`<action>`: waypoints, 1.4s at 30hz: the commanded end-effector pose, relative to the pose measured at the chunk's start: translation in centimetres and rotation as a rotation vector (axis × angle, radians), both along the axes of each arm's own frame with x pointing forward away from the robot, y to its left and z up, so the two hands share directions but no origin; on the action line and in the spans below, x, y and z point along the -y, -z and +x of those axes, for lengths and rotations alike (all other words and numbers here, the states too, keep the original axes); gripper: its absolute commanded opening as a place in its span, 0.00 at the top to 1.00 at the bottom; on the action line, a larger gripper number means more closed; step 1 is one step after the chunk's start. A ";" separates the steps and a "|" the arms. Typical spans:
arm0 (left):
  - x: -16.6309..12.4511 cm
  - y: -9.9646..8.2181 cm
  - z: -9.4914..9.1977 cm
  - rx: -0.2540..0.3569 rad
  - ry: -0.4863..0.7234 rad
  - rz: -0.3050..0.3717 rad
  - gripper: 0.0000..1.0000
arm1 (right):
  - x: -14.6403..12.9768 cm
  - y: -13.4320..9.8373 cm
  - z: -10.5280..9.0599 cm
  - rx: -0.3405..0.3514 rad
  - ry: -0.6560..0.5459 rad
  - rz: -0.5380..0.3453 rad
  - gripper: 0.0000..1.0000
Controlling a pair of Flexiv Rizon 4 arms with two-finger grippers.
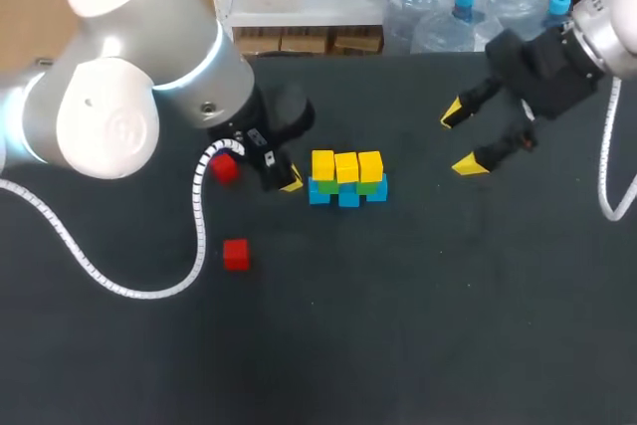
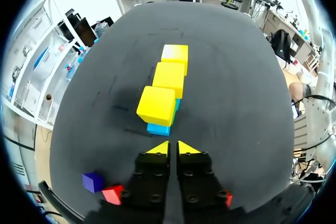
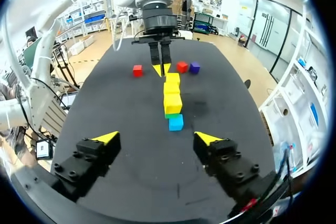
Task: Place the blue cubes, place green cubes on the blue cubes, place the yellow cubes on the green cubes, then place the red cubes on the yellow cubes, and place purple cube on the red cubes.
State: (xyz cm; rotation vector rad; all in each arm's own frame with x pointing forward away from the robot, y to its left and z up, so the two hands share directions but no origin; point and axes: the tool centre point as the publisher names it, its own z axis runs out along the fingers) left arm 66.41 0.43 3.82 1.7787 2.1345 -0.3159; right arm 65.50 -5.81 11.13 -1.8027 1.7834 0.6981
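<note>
Three yellow cubes (image 1: 346, 165) sit in a row on green cubes (image 1: 370, 186), which rest on blue cubes (image 1: 348, 196) at mid-table. My left gripper (image 1: 286, 182) hovers just left of this row, its fingertips (image 2: 160, 148) almost together with nothing between them. Straight ahead of it are the nearest yellow cube (image 2: 156, 105) and the blue cube (image 2: 157, 128) beneath. One red cube (image 1: 225, 168) lies by the left arm, another red cube (image 1: 236, 254) nearer the front. The purple cube (image 2: 92, 181) sits beside a red cube (image 2: 113, 194). My right gripper (image 1: 464, 137) hangs open to the right of the stack (image 3: 172, 102).
The dark table (image 1: 448, 325) has bare room at the front and right. The left arm's white cable (image 1: 199, 216) loops over the table beside the red cubes.
</note>
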 end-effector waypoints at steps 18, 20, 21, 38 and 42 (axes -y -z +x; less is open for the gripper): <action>-0.3 -0.2 0.0 0.007 0.001 -0.003 1.00 | -1.8 2.1 -0.1 -0.065 -0.057 -0.010 1.00; -0.2 -0.1 0.0 0.008 0.002 -0.003 1.00 | -1.9 2.1 -0.1 -0.066 -0.060 -0.010 1.00; -0.2 -0.1 0.0 0.008 0.003 -0.004 1.00 | -1.9 2.2 -0.1 -0.067 -0.062 -0.010 1.00; -0.3 0.0 -0.2 0.007 0.000 -0.006 1.00 | -3.4 3.2 -0.5 -0.098 -0.111 -0.013 1.00; -0.3 0.1 -0.2 0.007 -0.001 -0.008 1.00 | -3.5 3.3 -0.5 -0.102 -0.115 -0.015 1.00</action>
